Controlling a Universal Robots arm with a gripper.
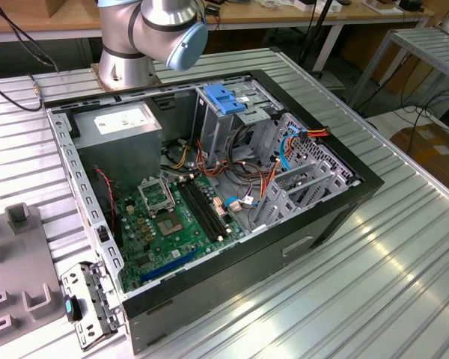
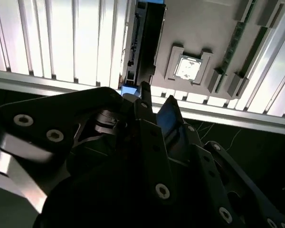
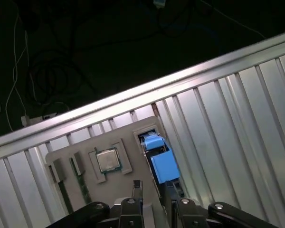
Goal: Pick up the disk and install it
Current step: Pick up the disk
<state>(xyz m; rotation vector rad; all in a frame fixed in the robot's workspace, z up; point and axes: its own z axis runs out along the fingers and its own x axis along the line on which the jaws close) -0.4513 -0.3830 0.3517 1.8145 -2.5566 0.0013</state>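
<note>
Silver-grey rectangular metal disk (image 3: 164, 164) with a blue plastic rail stands on edge in a slot at the side of a flat grey plastic holder tray (image 3: 133, 164), close in front of the black metal gripper (image 3: 153, 187), which hangs at its near end; the gripper is partly open and not pinching it. The tray rests near the edge of a ribbed aluminium table (image 3: 237, 114), dark floor with loose cables (image 3: 42, 76) beyond. An open black computer case (image 1: 232, 280) sits on that table in the exterior view
</note>
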